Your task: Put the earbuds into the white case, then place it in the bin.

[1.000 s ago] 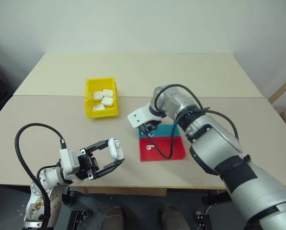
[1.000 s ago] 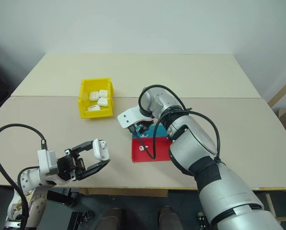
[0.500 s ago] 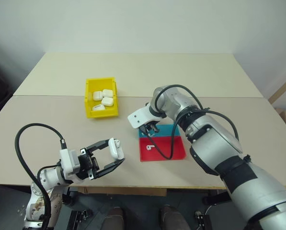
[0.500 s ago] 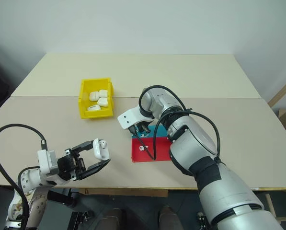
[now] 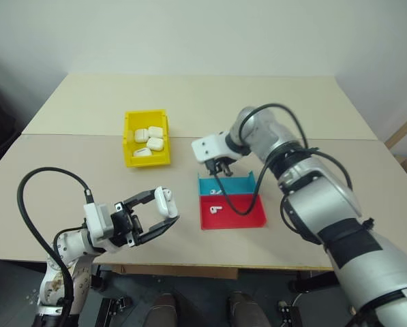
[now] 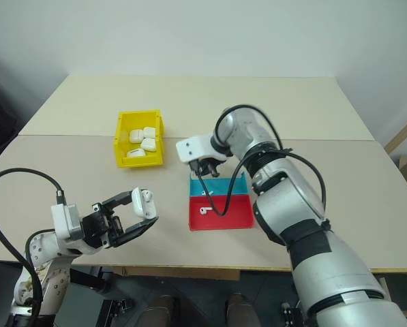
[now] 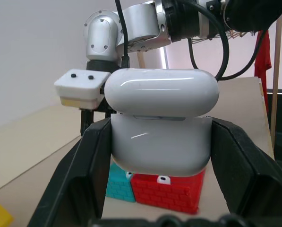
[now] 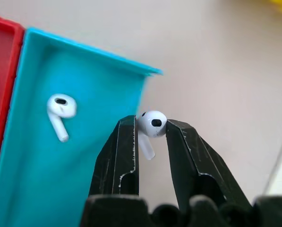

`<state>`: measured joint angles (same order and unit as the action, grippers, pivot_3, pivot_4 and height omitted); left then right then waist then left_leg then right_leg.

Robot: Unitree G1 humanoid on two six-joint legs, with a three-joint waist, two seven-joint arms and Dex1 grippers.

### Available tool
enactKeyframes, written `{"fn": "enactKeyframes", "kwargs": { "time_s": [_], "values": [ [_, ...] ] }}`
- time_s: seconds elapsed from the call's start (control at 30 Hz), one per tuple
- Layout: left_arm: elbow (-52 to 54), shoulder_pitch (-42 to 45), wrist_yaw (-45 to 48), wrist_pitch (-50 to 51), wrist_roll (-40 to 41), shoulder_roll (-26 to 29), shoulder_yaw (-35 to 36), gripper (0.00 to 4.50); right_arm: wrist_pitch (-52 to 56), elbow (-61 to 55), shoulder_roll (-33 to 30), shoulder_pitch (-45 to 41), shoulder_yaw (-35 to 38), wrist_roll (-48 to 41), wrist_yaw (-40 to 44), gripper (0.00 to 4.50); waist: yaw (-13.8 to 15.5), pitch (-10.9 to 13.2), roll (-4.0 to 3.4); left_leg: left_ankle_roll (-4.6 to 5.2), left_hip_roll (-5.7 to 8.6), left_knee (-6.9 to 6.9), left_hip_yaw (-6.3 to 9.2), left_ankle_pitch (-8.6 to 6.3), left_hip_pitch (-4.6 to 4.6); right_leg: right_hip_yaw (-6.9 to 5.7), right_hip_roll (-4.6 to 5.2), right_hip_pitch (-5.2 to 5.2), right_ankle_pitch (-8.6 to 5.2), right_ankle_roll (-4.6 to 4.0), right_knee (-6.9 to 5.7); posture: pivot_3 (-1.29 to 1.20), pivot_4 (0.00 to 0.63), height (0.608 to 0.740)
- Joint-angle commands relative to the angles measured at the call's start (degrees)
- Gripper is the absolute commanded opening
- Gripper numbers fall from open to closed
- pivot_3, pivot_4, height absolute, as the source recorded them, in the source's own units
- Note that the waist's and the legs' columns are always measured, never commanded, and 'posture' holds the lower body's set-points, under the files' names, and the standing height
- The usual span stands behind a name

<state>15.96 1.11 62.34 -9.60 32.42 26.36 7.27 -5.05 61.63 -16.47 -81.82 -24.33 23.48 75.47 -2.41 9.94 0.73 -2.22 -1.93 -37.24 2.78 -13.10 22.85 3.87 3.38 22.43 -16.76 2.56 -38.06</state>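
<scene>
The right gripper [image 8: 150, 137] has lifted clear of the shallow blue plastic tray [image 8: 46, 156], its two black fingers pinched on one tiny glossy white earbud [image 8: 151, 124]; a second ago it was down at the trays. The pick has evidently succeeded.

The left gripper [image 7: 159, 151] stays clamped on the small glossy white rounded case [image 7: 160, 127] at the near left edge of the beige table [image 5: 292, 109], well apart from the right gripper. Its flip lid is open, so loading needs no opening first.

The bright yellow plastic bin [image 5: 130, 158] already holds several identical cases.

One earbud [image 8: 60, 109] remains in the blue tray, another [image 5: 215, 209] in the shallow red plastic tray [image 5: 247, 216].
</scene>
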Motion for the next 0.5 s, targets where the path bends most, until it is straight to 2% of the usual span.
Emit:
{"fn": "enactKeyframes", "kwargs": {
  "time_s": [0.03, 0.17, 0.3, 0.5],
  "values": [
    [0.3, 4.4, -0.4, 0.5, 2.0, -1.1, -1.4, 2.78, 10.0, -9.9, -5.1, 1.0, 7.3, -7.1, 3.2, 0.92, 0.1, 0.0, 0.01, 0.00, 0.00, 0.00, 0.00, 0.00, 0.00, 0.00, 0.00, -0.01, 0.00, 0.00, 0.01, 0.00, 0.150, 0.740],
    [-1.4, 10.2, -2.1, 2.8, 1.7, -3.6, -4.5, 2.78, 27.9, -26.0, -11.5, 6.2, 15.2, -14.5, 4.6, 0.92, 0.3, 0.0, 0.03, 0.01, 0.01, -0.01, 0.01, 0.00, 0.01, -0.01, 0.01, -0.06, 0.00, 0.00, 0.04, 0.00, 0.150, 0.740],
    [-3.8, 15.3, -1.9, 3.0, 1.9, -7.3, -7.0, 2.78, 50.1, -47.3, -16.6, 13.4, 22.9, -23.2, 3.7, 0.92, 0.2, 0.0, 0.02, 0.01, 0.02, -0.05, 0.02, 0.00, 0.08, -0.01, 0.02, -0.04, 0.00, 0.00, 0.03, 0.00, 0.150, 0.740],
    [-3.5, 20.9, -2.7, 8.8, 3.8, -8.2, -8.8, 2.78, 74.6, -71.7, -20.2, 21.3, 35.9, -37.3, -2.6, 0.92, -0.1, 0.0, 0.02, 0.03, 0.03, -0.05, 0.02, 0.01, 0.06, 0.02, -0.02, -0.04, 0.00, 0.01, 0.00, 0.00, 0.150, 0.740]
  ]
}}
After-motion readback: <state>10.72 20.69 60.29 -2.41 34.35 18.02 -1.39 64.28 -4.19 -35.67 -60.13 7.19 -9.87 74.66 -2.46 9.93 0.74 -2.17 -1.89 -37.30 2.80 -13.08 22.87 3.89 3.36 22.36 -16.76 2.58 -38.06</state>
